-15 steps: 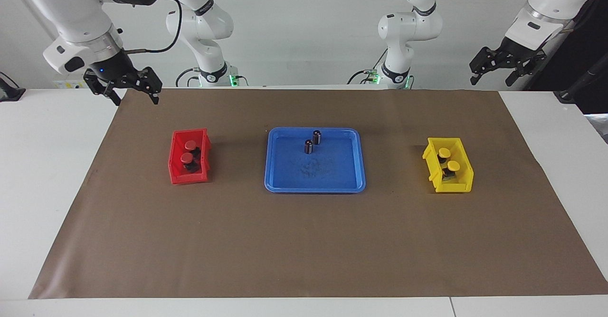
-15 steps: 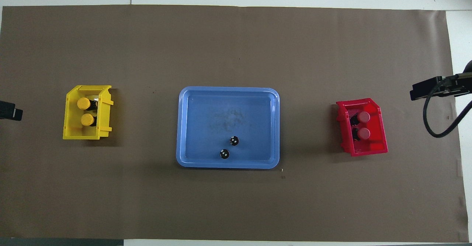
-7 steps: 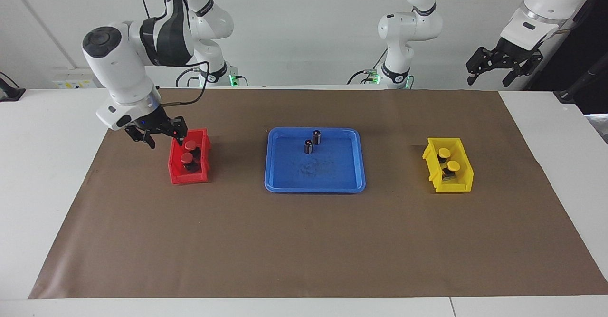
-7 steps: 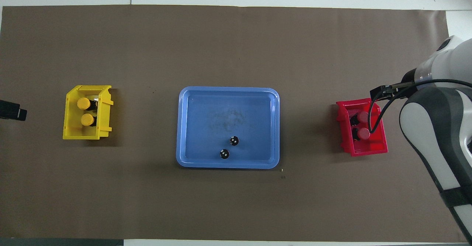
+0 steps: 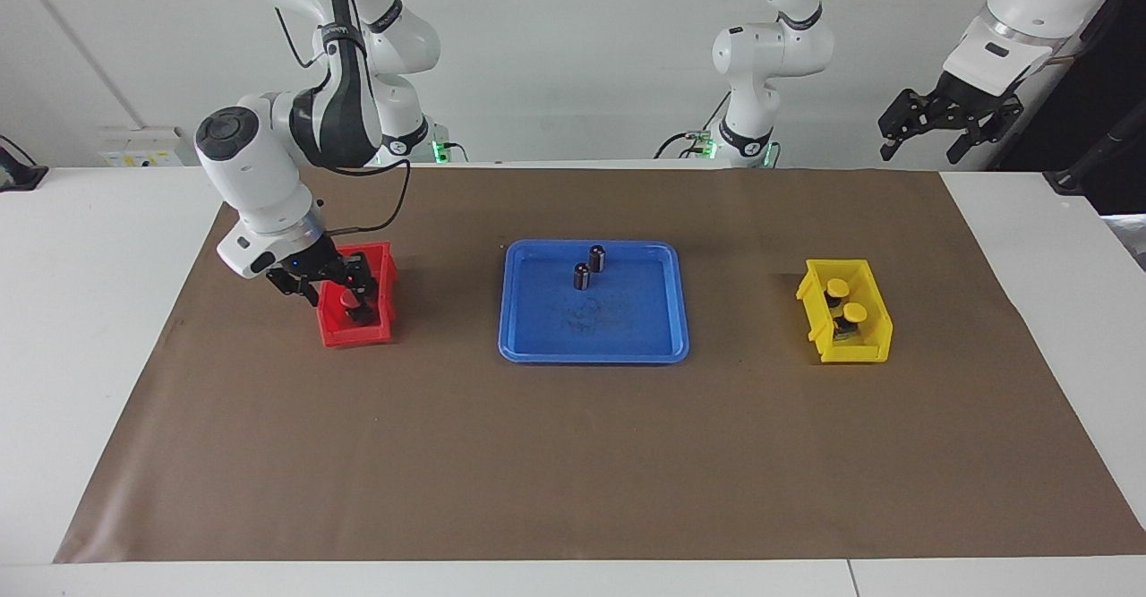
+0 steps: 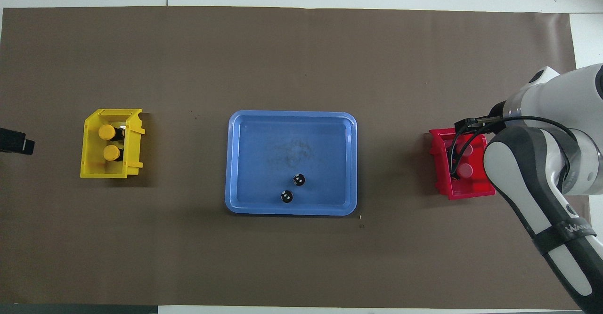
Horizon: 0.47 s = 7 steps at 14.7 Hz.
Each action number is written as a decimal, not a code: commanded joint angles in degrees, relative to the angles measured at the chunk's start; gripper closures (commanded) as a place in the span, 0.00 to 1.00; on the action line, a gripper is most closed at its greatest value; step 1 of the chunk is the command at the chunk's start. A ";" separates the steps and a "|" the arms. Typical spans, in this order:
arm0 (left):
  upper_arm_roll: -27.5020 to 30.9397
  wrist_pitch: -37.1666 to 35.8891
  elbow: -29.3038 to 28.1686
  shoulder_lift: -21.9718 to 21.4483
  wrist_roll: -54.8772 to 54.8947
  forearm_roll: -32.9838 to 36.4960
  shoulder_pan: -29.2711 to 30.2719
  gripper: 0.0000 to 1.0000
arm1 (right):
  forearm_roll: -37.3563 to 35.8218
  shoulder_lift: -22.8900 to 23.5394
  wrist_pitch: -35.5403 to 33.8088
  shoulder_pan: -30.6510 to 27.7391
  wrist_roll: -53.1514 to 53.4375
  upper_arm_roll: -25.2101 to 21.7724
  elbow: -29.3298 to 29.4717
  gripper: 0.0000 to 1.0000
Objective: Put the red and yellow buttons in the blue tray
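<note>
Right gripper: reaching into red bin at red buttons; jaws' state unclear. Left gripper: waiting aloft, jaws spread.

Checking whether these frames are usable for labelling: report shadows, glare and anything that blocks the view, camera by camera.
Facing view: even light, no glare; the blue tray and red bin cast only soft, short shadows, and the right end effector hides part of the bin's contents. Overhead view: the right arm covers part of the red bin, both red buttons show, one partly covered; the tray floor shows a faint sheen.
</note>
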 commanded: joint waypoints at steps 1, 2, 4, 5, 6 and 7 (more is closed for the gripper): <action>0.58 0.88 -3.45 -2.71 0.23 -0.53 1.49 0.00 | 1.03 -1.09 4.27 -0.35 -0.28 0.28 -4.00 0.27; 0.59 0.97 -3.89 -2.89 0.49 -0.53 2.63 0.00 | 1.03 -1.18 4.63 -0.44 -0.37 0.28 -4.35 0.28; 0.59 1.23 -3.89 -2.89 0.58 -0.53 2.99 0.00 | 1.03 -1.36 6.03 -0.52 -0.98 0.28 -6.11 0.33; 0.59 1.32 -3.81 -2.80 0.58 -0.53 2.99 0.00 | 1.03 -1.36 6.30 -0.44 -0.98 0.28 -6.29 0.34; 0.59 1.76 -3.89 -2.80 0.58 -0.44 2.90 0.00 | 1.03 -1.36 6.30 -0.44 -0.98 0.28 -6.29 0.35; 0.59 2.20 -3.98 -2.89 0.67 -0.44 2.90 0.00 | 1.03 -1.36 6.30 -0.35 -0.90 0.28 -6.38 0.36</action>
